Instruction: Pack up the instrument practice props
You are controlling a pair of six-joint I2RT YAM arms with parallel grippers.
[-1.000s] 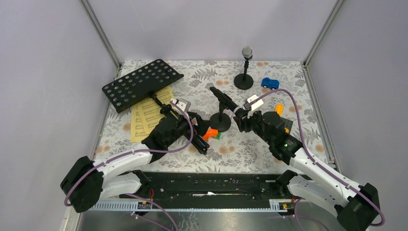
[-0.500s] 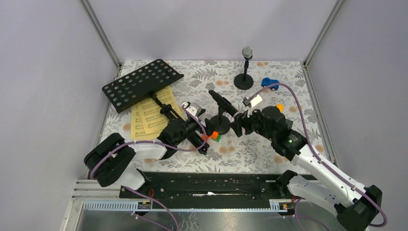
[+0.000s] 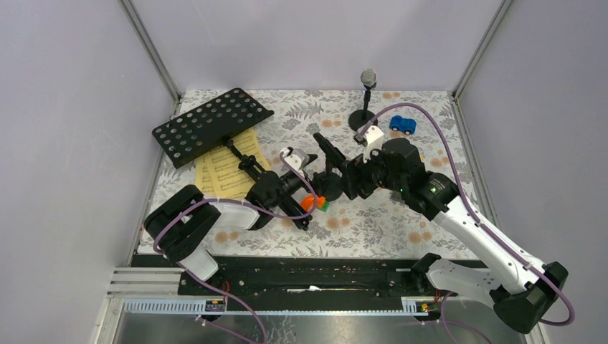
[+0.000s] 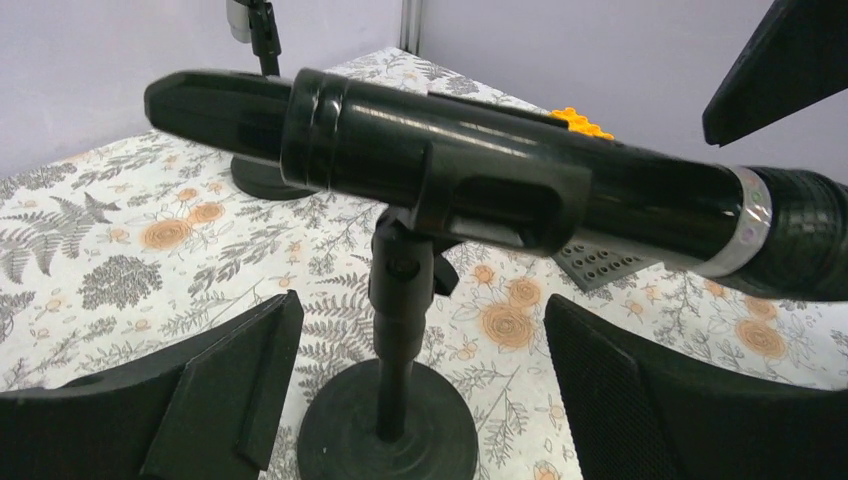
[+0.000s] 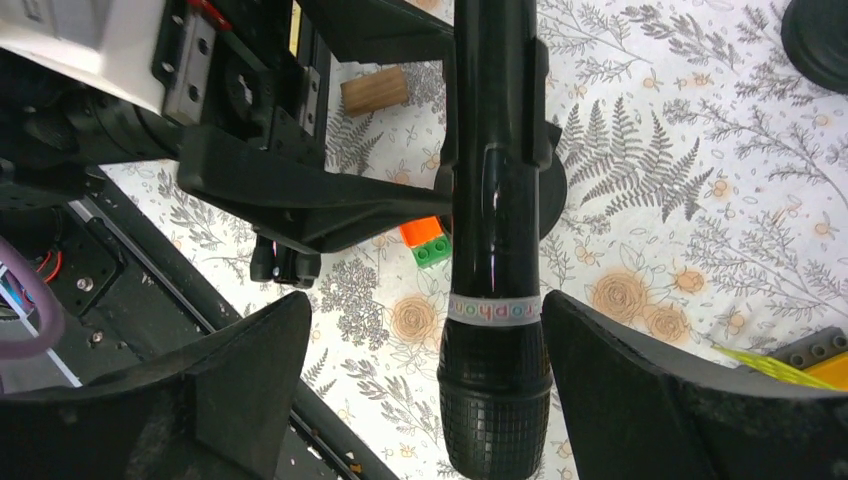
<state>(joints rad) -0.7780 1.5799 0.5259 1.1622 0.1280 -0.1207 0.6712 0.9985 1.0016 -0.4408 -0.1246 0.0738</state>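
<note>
The black microphone (image 3: 330, 152) lies tilted in its short black holder (image 3: 327, 183) at mid-table. My left gripper (image 3: 313, 185) is open, its jaws either side of the holder's stem (image 4: 400, 320) well above the round base (image 4: 390, 425), not touching. My right gripper (image 3: 343, 175) is open, its jaws either side of the microphone's grille head (image 5: 495, 410), apart from it. The silver microphone (image 3: 368, 77) stands in the other holder (image 3: 363, 120) at the back. The black perforated rack (image 3: 210, 125) lies over the yellow sheet-music pages (image 3: 228, 172) at the left.
A blue toy car (image 3: 402, 125) sits at the back right. Orange and green bricks (image 3: 315, 203) lie beside the holder base. A wooden block (image 5: 375, 90) and a grey studded plate (image 4: 610, 262) lie close by. Walls enclose the table.
My left gripper has moved right up to the holder stem. My right gripper has turned and opened wider, and it straddles the microphone's head. Both stay open.
</note>
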